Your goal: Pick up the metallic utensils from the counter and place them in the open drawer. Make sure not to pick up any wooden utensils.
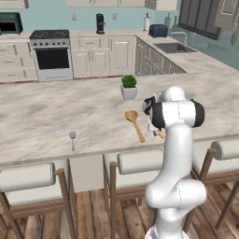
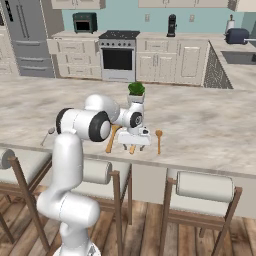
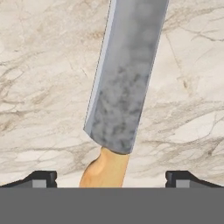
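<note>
The knife (image 3: 127, 74) lies flat on the beige counter (image 3: 39, 87), with its grey blade running away from the hand and its orange-tan handle (image 3: 105, 170) nearest. My gripper (image 3: 111, 179) hangs just above that handle, open, with one fingertip wide on each side and nothing held. From the right base view the gripper (image 2: 134, 144) points down over the knife handle (image 2: 132, 149) near the counter's front edge. The metal spoon (image 1: 72, 135) rests far to the left. The wooden spoon (image 1: 134, 122) lies just left of the hand. The open drawer is out of view.
A potted plant (image 1: 129, 87) stands behind the work spot. A slim tan spoon-shaped utensil (image 2: 158, 140) lies right of the gripper. Bar stools (image 1: 135, 161) line the counter's front edge. The stove (image 1: 51, 53) and sink (image 1: 175, 47) sit on the far counters.
</note>
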